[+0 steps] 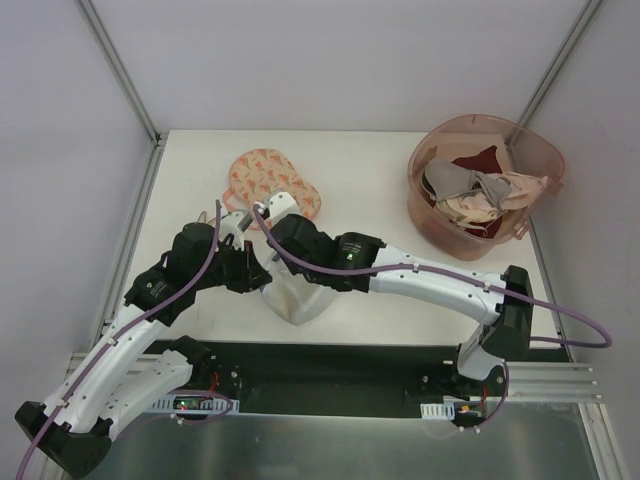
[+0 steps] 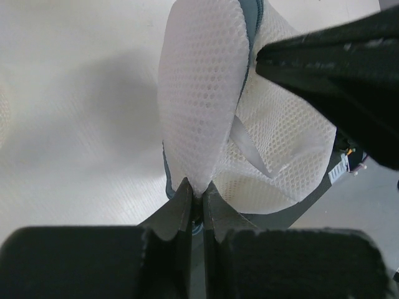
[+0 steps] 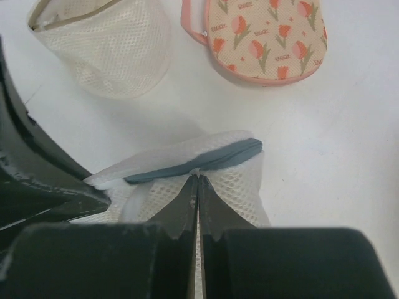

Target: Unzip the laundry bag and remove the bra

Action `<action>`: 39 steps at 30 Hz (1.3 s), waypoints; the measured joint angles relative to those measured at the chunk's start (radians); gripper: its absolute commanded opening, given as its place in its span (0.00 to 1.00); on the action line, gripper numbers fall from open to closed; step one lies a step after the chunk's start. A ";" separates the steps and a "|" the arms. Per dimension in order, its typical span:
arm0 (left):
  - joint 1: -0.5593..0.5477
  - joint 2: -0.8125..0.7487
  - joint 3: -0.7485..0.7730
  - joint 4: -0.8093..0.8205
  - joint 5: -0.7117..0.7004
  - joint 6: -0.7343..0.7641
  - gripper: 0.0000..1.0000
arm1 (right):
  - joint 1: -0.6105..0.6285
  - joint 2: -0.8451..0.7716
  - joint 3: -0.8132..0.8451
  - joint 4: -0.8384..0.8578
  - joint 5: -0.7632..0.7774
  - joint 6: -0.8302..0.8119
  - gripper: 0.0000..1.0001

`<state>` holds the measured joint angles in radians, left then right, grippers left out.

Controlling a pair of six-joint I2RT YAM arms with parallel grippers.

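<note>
The laundry bag (image 1: 297,300) is a white mesh pouch with a grey-blue zipper rim, held up above the table near its front edge between both grippers. My left gripper (image 2: 197,192) is shut on a pinched fold of its mesh (image 2: 199,93). In the top view the left gripper (image 1: 263,279) is at the bag's left side. My right gripper (image 3: 197,177) is shut at the middle of the zipper line (image 3: 218,159), and it comes down on the bag from above (image 1: 300,272). The zipper looks closed. The bra is hidden.
A flat pink pouch with tulip prints (image 3: 268,34) lies behind the bag (image 1: 265,178). A second cream mesh pouch (image 3: 106,43) lies beside it. A pink translucent tub (image 1: 432,225) with several garments stands at the back right.
</note>
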<state>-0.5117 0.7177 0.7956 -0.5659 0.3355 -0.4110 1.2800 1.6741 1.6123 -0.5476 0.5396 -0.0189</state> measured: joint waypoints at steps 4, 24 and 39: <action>0.000 0.000 0.000 0.001 0.001 0.004 0.00 | -0.045 -0.039 -0.034 0.019 -0.033 0.019 0.01; 0.000 0.043 0.000 0.069 0.027 0.064 0.00 | -0.219 -0.160 -0.220 0.105 -0.161 0.124 0.01; 0.000 0.109 -0.164 0.466 0.090 0.128 0.99 | -0.219 -0.356 -0.414 0.171 -0.169 0.212 0.01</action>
<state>-0.5117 0.8265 0.6312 -0.1001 0.4255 -0.2829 1.0611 1.3186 1.1984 -0.3771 0.3710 0.1932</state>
